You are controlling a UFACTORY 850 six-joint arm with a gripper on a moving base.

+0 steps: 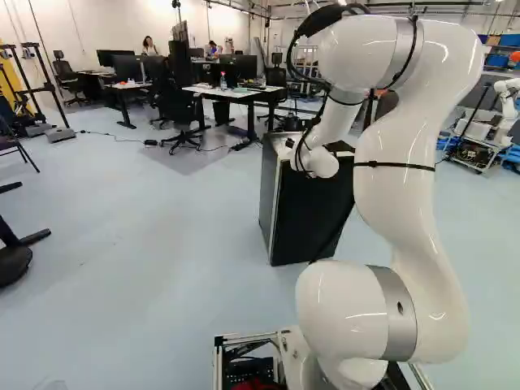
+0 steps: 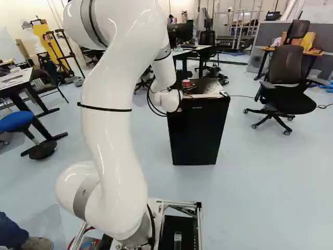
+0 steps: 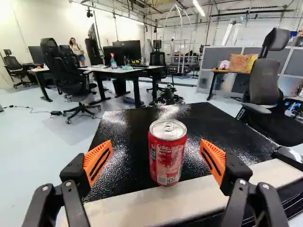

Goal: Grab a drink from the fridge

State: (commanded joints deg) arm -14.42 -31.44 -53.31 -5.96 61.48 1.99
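In the wrist view my gripper (image 3: 155, 161) stands wide open, with an orange pad on each side of a red drink can (image 3: 167, 153) and a gap to either side of it. The can is upright on the black top of the small fridge (image 3: 128, 127), close to its pale front edge. From the right base view, the same can (image 2: 187, 83) shows just beyond the arm's wrist on the black fridge (image 2: 197, 135), whose door is closed. The arm's wrist hides part of the gripper in both base views.
Desks (image 3: 118, 72) with monitors and office chairs (image 3: 71, 82) stand beyond the fridge. A black chair (image 2: 286, 88) is to the right of the fridge in the right base view. Another robot (image 1: 508, 110) stands at the left base view's right edge.
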